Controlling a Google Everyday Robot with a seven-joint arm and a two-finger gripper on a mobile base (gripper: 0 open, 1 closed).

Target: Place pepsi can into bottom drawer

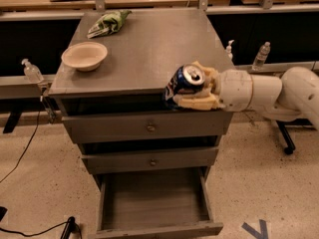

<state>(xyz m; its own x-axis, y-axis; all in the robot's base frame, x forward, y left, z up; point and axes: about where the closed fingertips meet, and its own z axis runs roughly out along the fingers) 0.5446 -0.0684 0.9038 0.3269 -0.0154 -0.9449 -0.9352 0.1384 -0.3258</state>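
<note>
The pepsi can [180, 82], dark blue with a silver top, is tilted and held in my gripper [192, 86]. The cream fingers [197, 102] are shut on it from behind and in front. The can hangs at the front right edge of the grey cabinet top [149, 49], just above the top drawer front. The white arm [259, 93] reaches in from the right. The bottom drawer [155, 228] is pulled open below, a wide shallow grey tray with nothing in it, well beneath the can.
A beige bowl [83, 55] and a green bag [108, 23] lie on the cabinet top at left. Two shut drawers with knobs [149, 128] [152, 162] sit above the open one. Bottles [32, 72] [261, 55] stand at either side. A cable runs over the floor at left.
</note>
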